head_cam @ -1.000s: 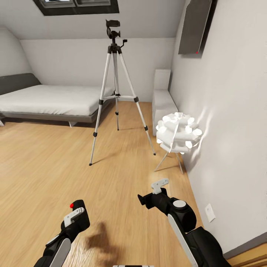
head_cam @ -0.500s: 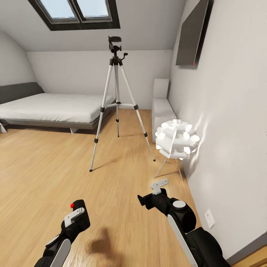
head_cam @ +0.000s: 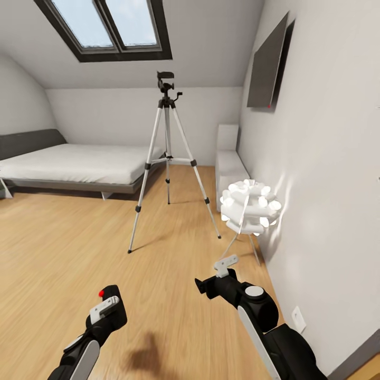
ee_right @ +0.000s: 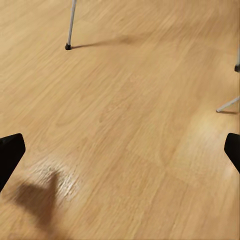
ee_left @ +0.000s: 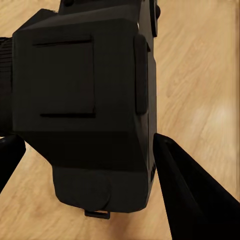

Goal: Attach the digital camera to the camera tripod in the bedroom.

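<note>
You were carrying the matte-black boxy digital camera [ee_left: 82, 105], clamped in your left gripper [head_cam: 108, 306], right gripper [head_cam: 214, 282] spread empty; next, approach the silver-legged camera tripod [head_cam: 168, 158] at upper centre.

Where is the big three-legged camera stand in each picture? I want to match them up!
Head view: the camera tripod stands mid-picture, between the bed and the white lamp.
Right wrist view: one silver leg with its black foot, on the floor some way ahead.
Left wrist view: here the digital camera is close up, over the floor.
Shared landmark: the light wood floor.
</note>
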Motion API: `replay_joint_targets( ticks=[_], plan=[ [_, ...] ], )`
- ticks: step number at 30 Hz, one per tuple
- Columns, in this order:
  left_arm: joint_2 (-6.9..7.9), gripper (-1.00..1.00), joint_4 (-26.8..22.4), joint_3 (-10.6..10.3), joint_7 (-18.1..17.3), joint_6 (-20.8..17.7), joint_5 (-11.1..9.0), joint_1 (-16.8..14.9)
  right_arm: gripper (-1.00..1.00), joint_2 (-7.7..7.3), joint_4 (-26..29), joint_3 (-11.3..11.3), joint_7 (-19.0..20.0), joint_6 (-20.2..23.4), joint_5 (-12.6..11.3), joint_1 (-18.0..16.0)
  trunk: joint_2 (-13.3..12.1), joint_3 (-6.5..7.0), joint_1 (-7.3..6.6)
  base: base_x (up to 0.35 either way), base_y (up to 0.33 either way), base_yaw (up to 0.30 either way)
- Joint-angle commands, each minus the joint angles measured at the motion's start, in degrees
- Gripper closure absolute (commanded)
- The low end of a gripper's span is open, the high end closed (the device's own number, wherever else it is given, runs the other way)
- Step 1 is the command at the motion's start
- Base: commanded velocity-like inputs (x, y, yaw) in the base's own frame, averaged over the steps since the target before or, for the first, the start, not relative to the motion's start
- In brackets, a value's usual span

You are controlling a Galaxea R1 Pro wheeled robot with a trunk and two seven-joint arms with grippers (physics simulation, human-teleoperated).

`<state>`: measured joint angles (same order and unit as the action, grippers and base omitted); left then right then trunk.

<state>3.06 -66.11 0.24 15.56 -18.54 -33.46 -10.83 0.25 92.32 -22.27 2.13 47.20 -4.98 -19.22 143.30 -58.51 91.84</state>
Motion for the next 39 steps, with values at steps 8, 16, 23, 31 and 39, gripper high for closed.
replay_joint_targets(
  ticks=[8,16,23,31,39],
  plan=[
    [0.09,1.0,-0.08,0.21,-0.14,-0.37,-0.91,-0.06,-1.0,0.01,0.05,-0.09,-0.1,0.13,-0.38,-0.03,-0.86,1.64,-0.6,0.0,0.0,0.0],
    [0.08,1.0,1.52,0.27,-0.12,-0.49,-2.48,-0.07,-1.0,0.01,0.05,-0.13,-0.1,0.03,-0.38,-0.03,-4.07,3.08,-2.36,0.0,0.0,0.0],
    [0.08,1.0,2.29,0.34,0.0,-0.44,-3.29,-0.07,-1.0,0.01,0.05,-0.08,-0.1,-0.02,-0.36,-0.03,-6.88,4.33,-3.9,0.0,0.0,0.0],
    [0.1,1.0,2.54,1.96,0.17,-0.6,-3.59,-0.07,-1.0,0.08,0.05,0.05,-0.15,0.04,-0.33,-0.03,-10.09,5.77,-5.66,0.0,0.0,0.0],
    [0.1,1.0,2.56,3.89,-0.02,-0.84,-3.65,-0.07,-1.0,0.63,0.05,-0.21,-0.43,0.94,-0.29,-0.08,-13.3,7.2,-7.41,0.0,0.0,0.038]
  ],
)
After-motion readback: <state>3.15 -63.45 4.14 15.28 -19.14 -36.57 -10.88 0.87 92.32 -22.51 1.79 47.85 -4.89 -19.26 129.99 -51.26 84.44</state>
